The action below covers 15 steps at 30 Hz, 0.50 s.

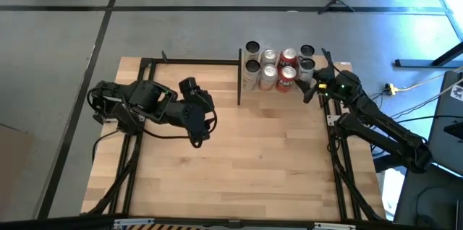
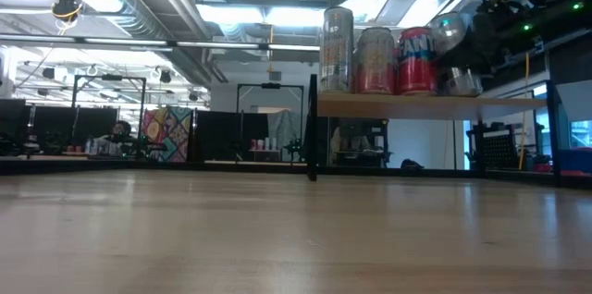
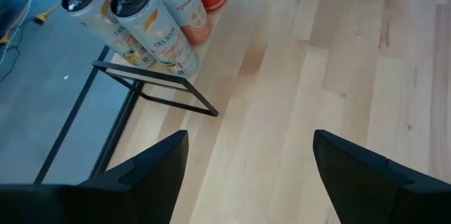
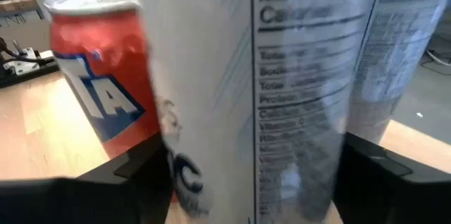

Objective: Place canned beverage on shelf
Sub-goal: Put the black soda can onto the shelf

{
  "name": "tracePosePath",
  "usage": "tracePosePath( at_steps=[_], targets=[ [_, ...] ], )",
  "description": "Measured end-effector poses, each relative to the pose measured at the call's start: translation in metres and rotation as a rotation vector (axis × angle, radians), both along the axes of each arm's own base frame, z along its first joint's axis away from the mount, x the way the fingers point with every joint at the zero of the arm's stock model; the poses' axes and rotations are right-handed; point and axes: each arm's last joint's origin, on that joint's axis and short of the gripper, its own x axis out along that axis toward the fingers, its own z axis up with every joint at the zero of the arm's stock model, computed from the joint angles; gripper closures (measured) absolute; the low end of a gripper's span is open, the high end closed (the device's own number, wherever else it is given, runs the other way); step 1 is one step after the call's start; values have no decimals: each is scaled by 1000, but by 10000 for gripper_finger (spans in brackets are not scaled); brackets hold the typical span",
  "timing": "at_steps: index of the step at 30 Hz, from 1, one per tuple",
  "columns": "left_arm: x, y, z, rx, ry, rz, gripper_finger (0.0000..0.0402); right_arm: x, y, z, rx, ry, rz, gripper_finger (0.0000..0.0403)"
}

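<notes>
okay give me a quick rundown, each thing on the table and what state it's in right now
Shelf: raised, loaded with upright cans.
Red Fanta cans: upright on the shelf.
Celsius cans: upright, at the shelf's end.
White can: upright between the right gripper's fingers.
Left gripper: open, empty, over bare tabletop.

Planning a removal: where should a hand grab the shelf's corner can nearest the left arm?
Probably around its body, from the open front: the can stands upright, packed against neighbours on the shelf, but its front and outer side leave finger room.
</notes>
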Motion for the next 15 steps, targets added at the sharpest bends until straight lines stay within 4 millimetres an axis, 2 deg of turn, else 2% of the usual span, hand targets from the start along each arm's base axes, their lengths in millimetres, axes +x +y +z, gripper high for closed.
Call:
tracePosePath(
  at_steps=[6,15],
  targets=[
    [0,0,0,-7,2,-5,109,0,0,0,0,0,0,79],
    [0,0,0,-1,6,-11,109,-2,2,3,-20,-18,-18,87]
  ],
)
